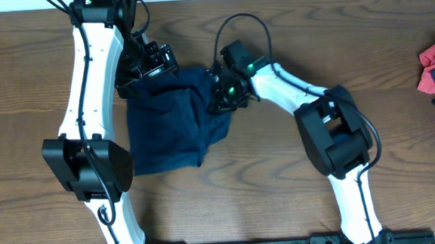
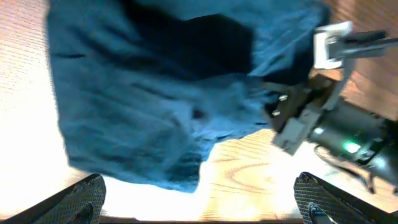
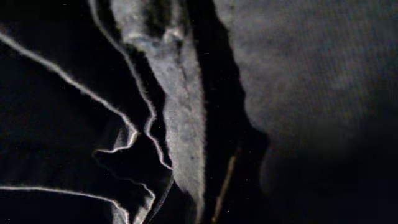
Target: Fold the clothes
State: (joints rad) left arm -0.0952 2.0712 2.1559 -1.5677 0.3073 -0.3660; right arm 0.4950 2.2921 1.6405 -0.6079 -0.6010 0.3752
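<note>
Navy garment [image 1: 165,129] lies rumpled mid-desk [image 1: 283,201]. We see right fingers [image 2: 285,106] pinching its right edge, probably to draw it over; left fingers [image 2: 81,199] spread above top edge, ready.

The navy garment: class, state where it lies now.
Overhead, the navy garment lies left of centre on the table, left hand at its far corner, right hand shut on its right edge.

The dark navy clothes [image 1: 168,125] lie crumpled and creased, upper part bunched, lower part spread flat.
</note>
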